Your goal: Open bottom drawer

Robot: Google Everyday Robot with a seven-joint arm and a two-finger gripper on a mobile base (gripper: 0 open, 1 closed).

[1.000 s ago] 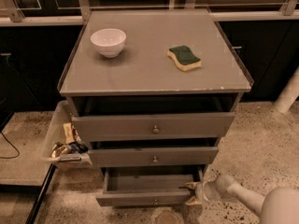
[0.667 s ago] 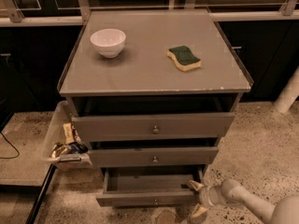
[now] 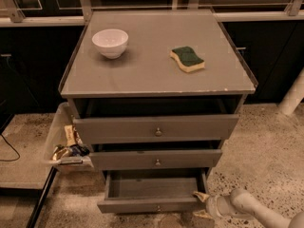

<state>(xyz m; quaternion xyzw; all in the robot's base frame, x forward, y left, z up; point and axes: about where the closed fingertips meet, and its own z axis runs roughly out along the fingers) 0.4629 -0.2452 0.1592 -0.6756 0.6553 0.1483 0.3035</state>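
Down at 5 o'clock, the gripper [image 3: 201, 206] sits low over the floor [image 3: 266, 146], right at the right front corner of the bottom drawer [image 3: 137, 205]. The jaws are spread, one tip against that corner and the other below it. The arm trails off to 4 o'clock, with open speckled floor on that side as far as a white post [image 3: 292, 96] at 3 o'clock.

The bottom drawer, lowest of three at 6 o'clock, stands pulled well out, its front past the middle drawer [image 3: 190, 159], its grey inner floor in view. The top drawer [image 3: 190, 127] is out a little too, a dark gap above it.

Up on the table [image 3: 156, 75], a white bowl [image 3: 110, 42] is at 11 o'clock and a green-and-yellow sponge [image 3: 187, 59] at 1 o'clock, well apart, both clear of the edges. At 9 o'clock a bin [image 3: 54, 137] leans beside the table, with packets [image 3: 70, 148] inside.

Against a second ago, the drawer was already out, and the gripper holds the same corner, a shade lower.
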